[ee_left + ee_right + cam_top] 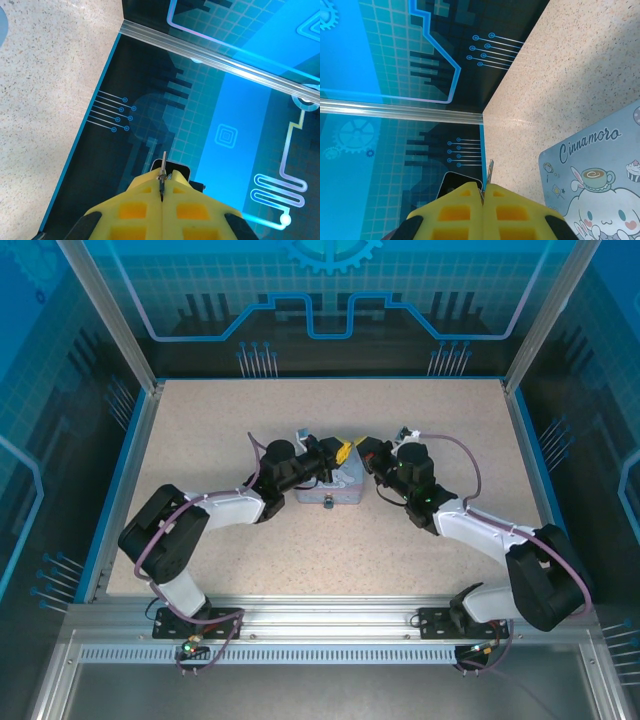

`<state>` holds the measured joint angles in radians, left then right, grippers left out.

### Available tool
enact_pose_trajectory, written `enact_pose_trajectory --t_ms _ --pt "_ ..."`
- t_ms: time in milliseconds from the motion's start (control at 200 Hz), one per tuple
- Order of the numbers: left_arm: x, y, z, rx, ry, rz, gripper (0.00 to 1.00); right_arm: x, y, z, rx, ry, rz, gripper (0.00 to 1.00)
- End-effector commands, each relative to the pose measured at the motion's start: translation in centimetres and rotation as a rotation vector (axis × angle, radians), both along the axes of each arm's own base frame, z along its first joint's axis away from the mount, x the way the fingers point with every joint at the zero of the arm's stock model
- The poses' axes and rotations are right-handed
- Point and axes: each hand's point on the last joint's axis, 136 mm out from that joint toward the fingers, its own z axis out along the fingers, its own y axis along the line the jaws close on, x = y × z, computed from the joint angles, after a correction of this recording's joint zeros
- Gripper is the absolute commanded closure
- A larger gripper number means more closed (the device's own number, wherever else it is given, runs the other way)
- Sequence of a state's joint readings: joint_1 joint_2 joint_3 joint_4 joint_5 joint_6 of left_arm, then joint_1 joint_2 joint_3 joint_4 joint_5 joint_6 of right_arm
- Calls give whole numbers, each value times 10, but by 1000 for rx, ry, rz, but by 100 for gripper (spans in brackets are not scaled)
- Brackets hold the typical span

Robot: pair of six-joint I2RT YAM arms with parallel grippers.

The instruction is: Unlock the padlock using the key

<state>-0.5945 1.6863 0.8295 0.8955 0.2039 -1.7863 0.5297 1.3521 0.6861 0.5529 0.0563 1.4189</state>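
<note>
Clamping key point(162, 172) in left gripper point(162, 181) | pinching metal sliver point(490, 170) in closed right gripper point(483, 188) | best: steer key level into padlock point(327, 505), centre frame.

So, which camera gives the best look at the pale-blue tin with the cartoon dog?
The right wrist view: the tin lies close at the lower right, its lettering and dog print readable, though the frame edge cuts it. In the top external view the tin is small and partly covered, no print legible.
</note>
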Motion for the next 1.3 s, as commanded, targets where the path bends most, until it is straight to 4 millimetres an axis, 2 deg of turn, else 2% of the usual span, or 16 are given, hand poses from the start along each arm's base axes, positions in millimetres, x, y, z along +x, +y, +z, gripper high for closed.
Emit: enact_pose_trajectory --t_ms 0,35,55,105,145,215,255,390,520,830,1141,1296 --pt "3 -2 15 -19 -59 13 100 -2 -6 0 -3 2 -21 100" --pt "3 -2 14 -14 -63 11 100 -2 -10 1 -6 0 -26 99" --pt "3 -2 15 -11 -70 10 100 -3 -12 -1 -10 5 -29 90" --pt "2 -3 16 8 -96 -9 100 -5 -20 -3 -24 18 -41 60" --pt "1 -3 14 38 -109 -38 100 -7 -28 -5 -43 26 -46 44" --pt "-2 -4 13 89 -148 -94 100 -13 -44 -8 -91 42 -47 31" --pt "-3 -5 13 110 -168 -127 100 -15 -51 -7 -118 48 -37 28" --pt "-7 -5 17 155 -262 -238 100 -21 -71 -8 -193 56 27 25" --pt "-12 -6 23 197 -375 -366 100 -21 -73 1 -226 -9 153 26" --pt "-33 5 11 563 -523 -556 100 -19 -40 38 -186 -196 421 38" --pt "-36 4 22 591 -576 -592 100 -7 -10 51 -138 -255 507 46" --pt "-36 5 25 589 -581 -588 100 -9 8 44 -130 -254 560 50"
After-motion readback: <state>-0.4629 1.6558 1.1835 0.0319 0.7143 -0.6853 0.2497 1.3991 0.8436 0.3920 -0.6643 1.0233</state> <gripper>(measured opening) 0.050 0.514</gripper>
